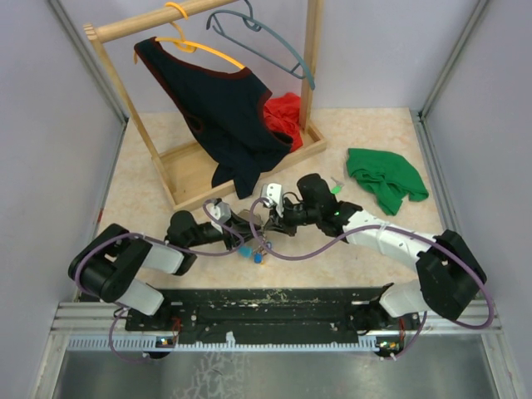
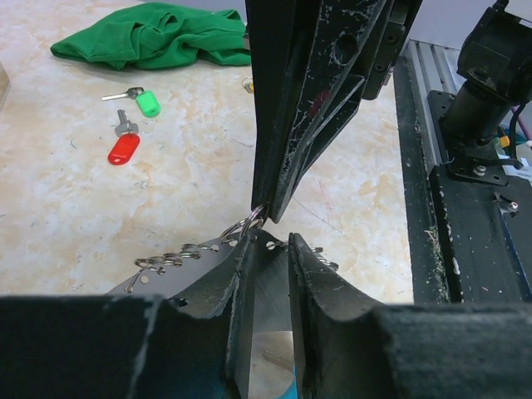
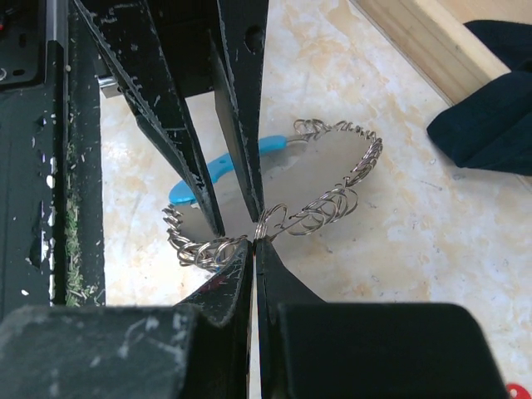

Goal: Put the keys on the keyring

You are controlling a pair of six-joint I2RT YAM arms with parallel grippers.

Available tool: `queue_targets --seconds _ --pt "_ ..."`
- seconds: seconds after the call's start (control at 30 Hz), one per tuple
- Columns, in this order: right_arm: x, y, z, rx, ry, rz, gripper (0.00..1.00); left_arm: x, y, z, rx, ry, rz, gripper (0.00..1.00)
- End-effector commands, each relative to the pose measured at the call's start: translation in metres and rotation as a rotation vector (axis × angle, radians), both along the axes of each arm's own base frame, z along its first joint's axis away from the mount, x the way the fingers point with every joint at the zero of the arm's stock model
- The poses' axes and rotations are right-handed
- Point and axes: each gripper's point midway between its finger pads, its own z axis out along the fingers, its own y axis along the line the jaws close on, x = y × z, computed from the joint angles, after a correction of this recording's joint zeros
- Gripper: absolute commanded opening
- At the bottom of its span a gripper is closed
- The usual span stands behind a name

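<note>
right claw point(image 3: 258, 239) clenched on keyring point(image 3: 320, 212); left claw point(image 2: 270, 248) grip unclear (fingers point(image 2: 320, 287) hide it).

Soft light fell from above, leaving faint shadows on the pale marbled bench point(image 1: 374, 133). The silver wire keyring point(image 3: 320, 170) glinted; close parts looked blurry.
</note>
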Motion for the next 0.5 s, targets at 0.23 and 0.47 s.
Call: queue_targets --seconds 0.23,0.47 --pt "0.001 0.016 0.056 0.107 -0.144 0.063 0.00 0.025 0.007 0.013 -0.002 -0.088 0.119 0.34" --pt "0.004 0.015 0.057 0.100 -0.163 0.059 0.00 0.018 0.008 0.021 -0.025 -0.109 0.065 0.38"
